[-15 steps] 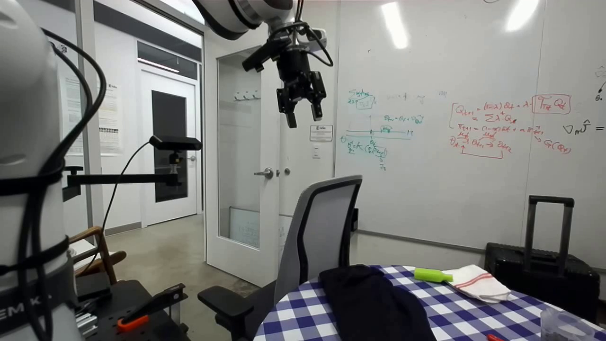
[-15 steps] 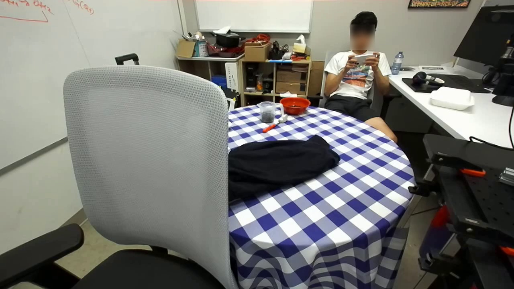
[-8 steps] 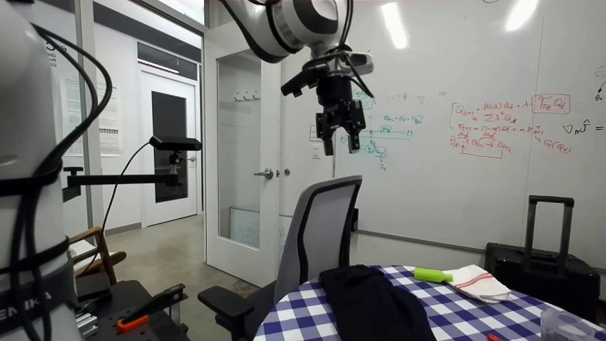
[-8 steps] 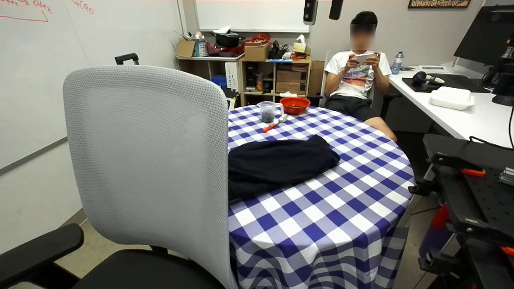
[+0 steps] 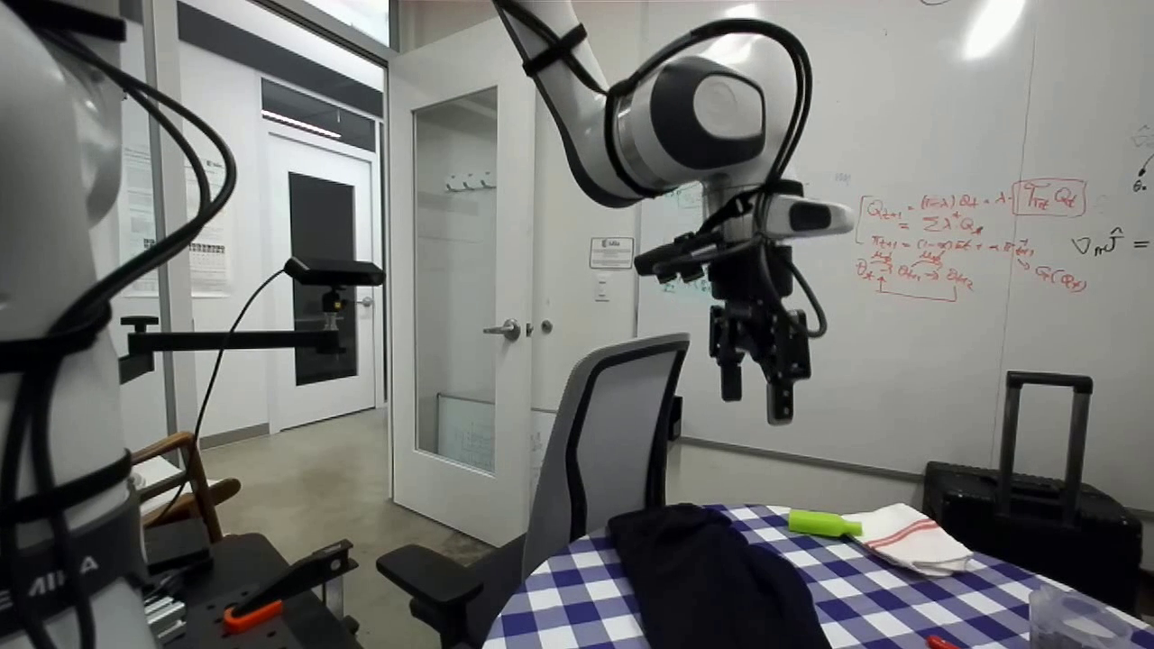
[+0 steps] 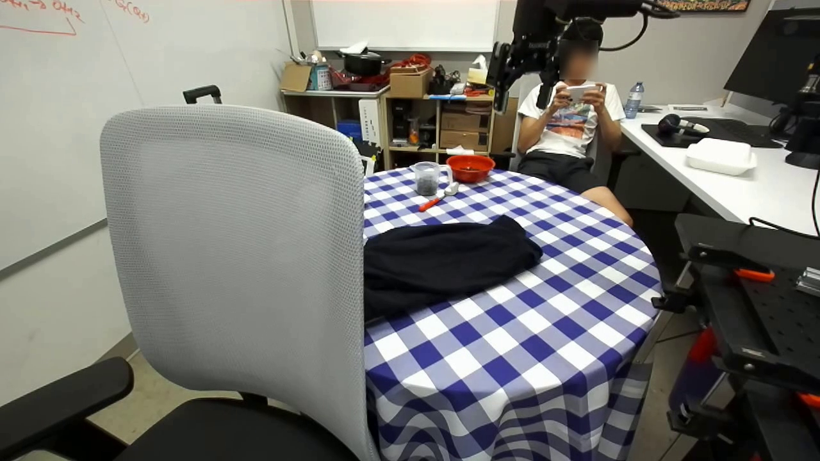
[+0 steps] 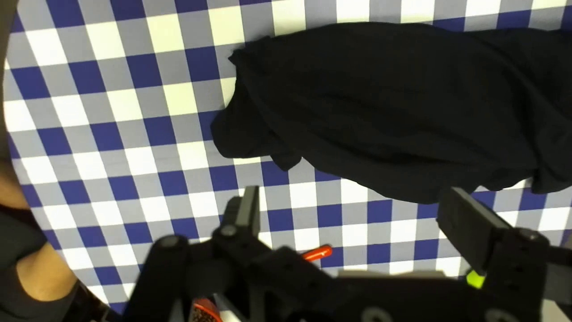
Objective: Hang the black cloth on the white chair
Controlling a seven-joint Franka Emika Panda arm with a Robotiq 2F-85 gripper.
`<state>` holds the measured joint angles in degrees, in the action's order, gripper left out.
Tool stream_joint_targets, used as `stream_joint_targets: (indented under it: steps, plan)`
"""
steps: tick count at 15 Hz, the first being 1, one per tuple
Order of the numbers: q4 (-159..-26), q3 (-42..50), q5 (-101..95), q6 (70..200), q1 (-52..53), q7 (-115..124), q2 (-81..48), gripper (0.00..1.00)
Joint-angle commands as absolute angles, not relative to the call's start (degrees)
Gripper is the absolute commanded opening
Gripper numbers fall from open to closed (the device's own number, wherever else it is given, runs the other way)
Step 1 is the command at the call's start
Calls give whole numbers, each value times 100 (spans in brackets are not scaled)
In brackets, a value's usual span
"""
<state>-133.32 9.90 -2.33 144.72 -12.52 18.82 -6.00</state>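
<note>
We see the black cloth (image 7: 380, 103) lying on the table (image 7: 107, 134), which is covered in blue and white checks; the cloth is rumpled and stretched out long, and in the wrist view one end breaks into small flaps. In an exterior view part of it is hidden behind the chair (image 6: 237, 243), which stands upright at the table's edge and has a pale grey back, a black seat and a black armrest; whether chair and table touch, we cannot tell. Above the table the claw (image 5: 755, 401) hangs in the air pointing down, apart from the cloth, with its two fingers spread wide; in the wrist view we look past them and find the cloth's edge dipping toward the gap between their tips. The claw sits at the end of a white and black robot arm (image 5: 708, 117). Elsewhere on the table we make out a green bottle (image 5: 822, 524) just beside a white towel (image 5: 915, 541) with red stripes. Near one another are a clear cup (image 6: 425, 169) with something dark inside, a red bowl (image 6: 471, 176) and a tool (image 6: 430, 204) with a red handle. Past the table a person (image 6: 567, 134) sits by a white desk (image 6: 775, 198), and a black suitcase (image 5: 1028, 550) with its handle raised stands near the whiteboard (image 5: 856, 379).
</note>
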Motion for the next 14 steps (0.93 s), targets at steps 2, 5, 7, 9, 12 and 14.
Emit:
stream_joint_targets:
  steps: [2,5,7,9,12,14]
  plan:
    - [-13204,1110,756,15131,-1412,1461,-1570,100]
    - [-13237,1006,1495,15491,-1726,955,-2043,100]
    - [-13177,803,2053,15684,-2040,461,-2361,100]
    - [-13031,614,2424,15814,-2324,50,-2694,100]
    - [-12728,346,2623,15907,-2649,-407,-3167,100]
    - [-12449,70,2678,15842,-2918,-830,-3414,100]
